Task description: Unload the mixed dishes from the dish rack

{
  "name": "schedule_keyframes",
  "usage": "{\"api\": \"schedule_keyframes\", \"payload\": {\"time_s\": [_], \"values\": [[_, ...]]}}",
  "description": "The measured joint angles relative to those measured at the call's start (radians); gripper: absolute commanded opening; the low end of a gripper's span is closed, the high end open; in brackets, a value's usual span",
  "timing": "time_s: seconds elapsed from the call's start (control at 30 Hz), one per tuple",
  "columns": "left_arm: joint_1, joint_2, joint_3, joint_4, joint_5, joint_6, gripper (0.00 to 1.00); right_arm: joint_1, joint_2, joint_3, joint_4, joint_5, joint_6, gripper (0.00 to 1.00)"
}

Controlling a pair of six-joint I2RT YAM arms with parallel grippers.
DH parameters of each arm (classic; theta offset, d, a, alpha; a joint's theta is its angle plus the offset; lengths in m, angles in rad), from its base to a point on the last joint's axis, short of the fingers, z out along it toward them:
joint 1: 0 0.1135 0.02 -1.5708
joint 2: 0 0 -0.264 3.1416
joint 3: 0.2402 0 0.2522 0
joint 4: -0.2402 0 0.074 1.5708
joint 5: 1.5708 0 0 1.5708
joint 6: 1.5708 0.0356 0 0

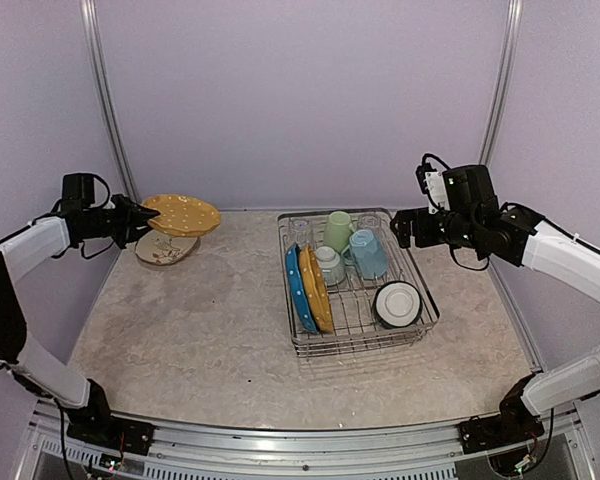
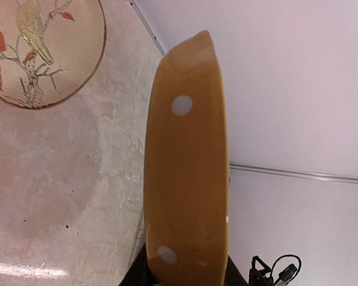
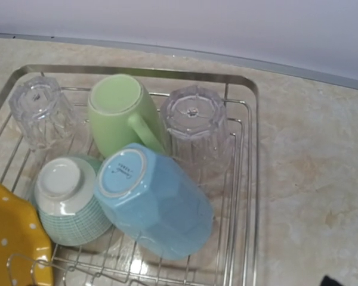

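Over at the far left corner of the table (image 1: 200, 330), the left pincer (image 1: 135, 220) is pinching the rim of the held yellow plate (image 1: 183, 214), a white-dotted one carried roughly level above the surface. From the wrist camera this plate (image 2: 188, 179) shows edge-on, clear of the table. Under and just beside it the cream plate (image 1: 165, 252) lies flat, its bird-and-branch drawing (image 2: 36, 47) facing up.

The dish rack (image 1: 358, 318) stands in the right half of the table, nearer the far edge than the near one. Along its left side the blue plate (image 1: 296, 292) and the second yellow plate (image 1: 317, 292) stand on edge, side by side in the dividers. A white bowl (image 1: 397, 303) sits in the rack's near right corner. At the far end, bottoms up, are the pale green mug (image 3: 116, 107), the light blue mug (image 3: 155, 202) leaning against it, a small green-checked bowl (image 3: 62, 199) touching the blue mug, and two clear glasses (image 3: 40, 113) (image 3: 197, 128), one on each side of the green mug.

The right pincer (image 1: 402, 228) hangs just off the rack's far right corner, touching nothing; it is spread wide open.
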Motion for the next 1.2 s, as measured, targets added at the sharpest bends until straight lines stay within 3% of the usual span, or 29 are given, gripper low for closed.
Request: {"api": "schedule_keyframes", "payload": {"time_s": [0.27,0.5,0.77,1.2], "values": [[0.114,-0.015,-0.034,0.015,-0.158,0.006,0.0,-0.005,0.0,0.0,-0.031,0.075,0.0,1.0],[0.143,0.115,-0.034,0.141,-0.217,0.009,0.0,-0.007,0.01,0.001,-0.076,0.111,0.037,1.0],[0.164,0.304,-0.03,0.231,-0.23,0.014,0.0,-0.007,-0.054,-0.042,-0.073,0.113,0.037,1.0],[0.171,0.423,0.031,0.319,-0.216,0.008,0.0,-0.007,-0.107,-0.073,-0.077,0.107,-0.019,1.0]]}}
